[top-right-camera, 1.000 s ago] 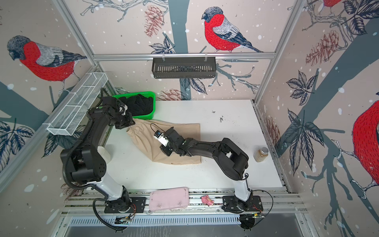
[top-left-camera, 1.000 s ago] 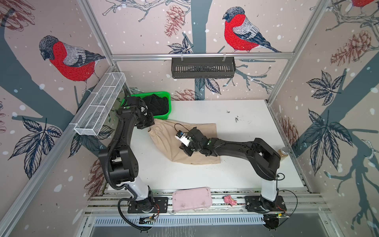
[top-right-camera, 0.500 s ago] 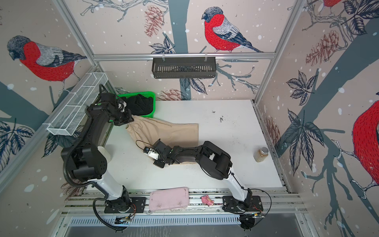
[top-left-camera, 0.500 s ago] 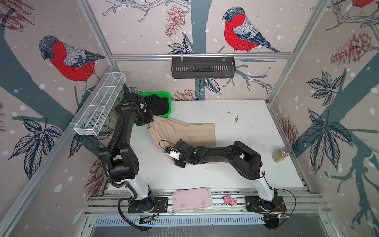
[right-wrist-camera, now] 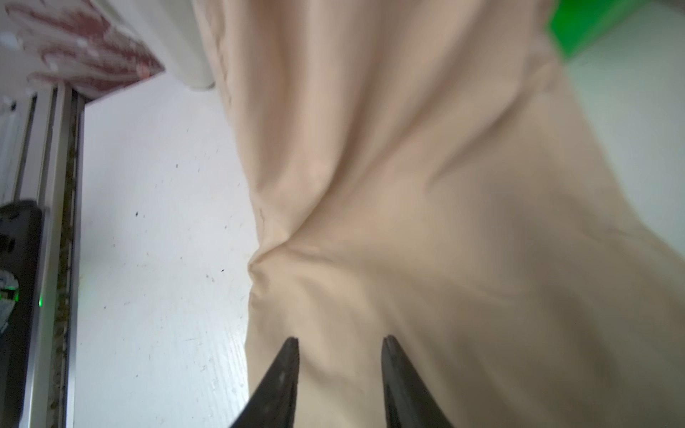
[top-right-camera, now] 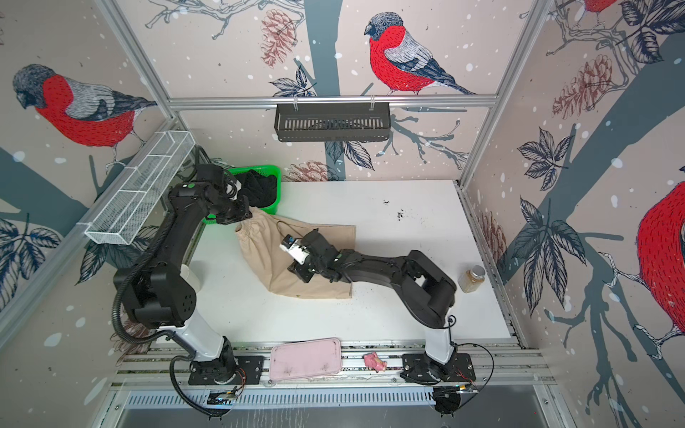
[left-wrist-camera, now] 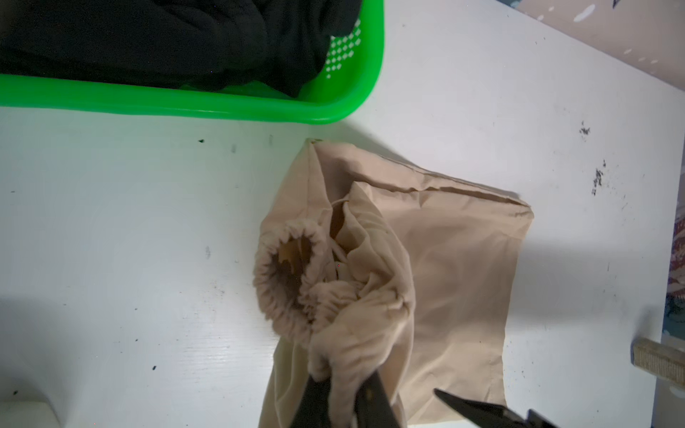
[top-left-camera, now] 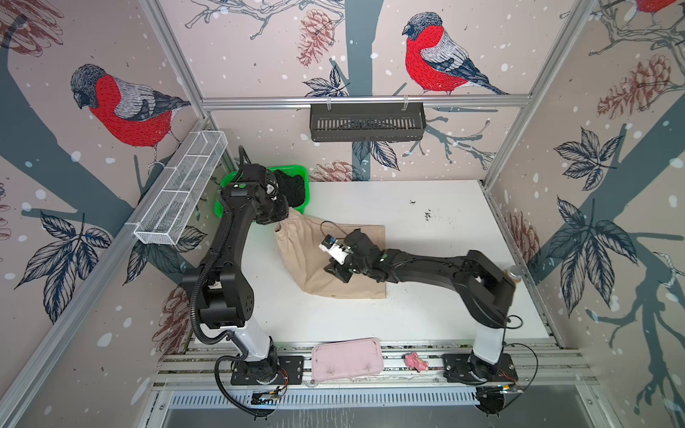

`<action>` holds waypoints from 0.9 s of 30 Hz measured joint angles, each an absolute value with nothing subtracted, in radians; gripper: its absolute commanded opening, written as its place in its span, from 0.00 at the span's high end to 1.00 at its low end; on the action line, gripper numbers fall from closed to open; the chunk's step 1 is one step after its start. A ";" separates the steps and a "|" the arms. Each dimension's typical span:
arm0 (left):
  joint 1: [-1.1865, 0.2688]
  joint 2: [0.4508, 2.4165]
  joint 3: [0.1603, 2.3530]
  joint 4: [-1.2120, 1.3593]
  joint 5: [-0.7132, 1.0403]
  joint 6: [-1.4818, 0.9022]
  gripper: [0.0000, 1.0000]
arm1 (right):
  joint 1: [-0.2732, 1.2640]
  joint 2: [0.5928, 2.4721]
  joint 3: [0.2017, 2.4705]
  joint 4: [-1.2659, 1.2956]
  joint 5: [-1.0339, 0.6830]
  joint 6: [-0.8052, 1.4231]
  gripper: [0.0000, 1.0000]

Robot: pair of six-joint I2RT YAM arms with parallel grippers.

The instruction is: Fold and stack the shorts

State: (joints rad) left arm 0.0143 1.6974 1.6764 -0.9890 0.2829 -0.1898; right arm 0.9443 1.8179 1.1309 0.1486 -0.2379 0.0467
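The left gripper (left-wrist-camera: 344, 400) pinches the soft beige cloth shorts' (top-left-camera: 326, 259) gathered waistband, anchoring it, while the right gripper (right-wrist-camera: 339, 355) hovers unclenched above them, empty.

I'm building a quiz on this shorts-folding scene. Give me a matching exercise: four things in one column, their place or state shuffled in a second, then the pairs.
1. beige shorts
2. black shorts
3. left gripper
4. right gripper

a. inside the green basket
b. open above beige cloth
c. spread on the white table
d. shut on the gathered waistband

Pairs: 1-c, 2-a, 3-d, 4-b
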 measured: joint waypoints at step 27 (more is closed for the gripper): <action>-0.300 1.706 1.736 -0.971 0.181 -0.396 1.00 | 1.068 1.527 0.496 0.291 0.056 0.290 0.97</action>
State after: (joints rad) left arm -0.3000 1.7061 1.7363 -0.9707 0.1806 -0.3958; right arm 1.0683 1.5269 0.4961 0.2909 0.0555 0.2901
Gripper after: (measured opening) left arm 0.100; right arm 0.052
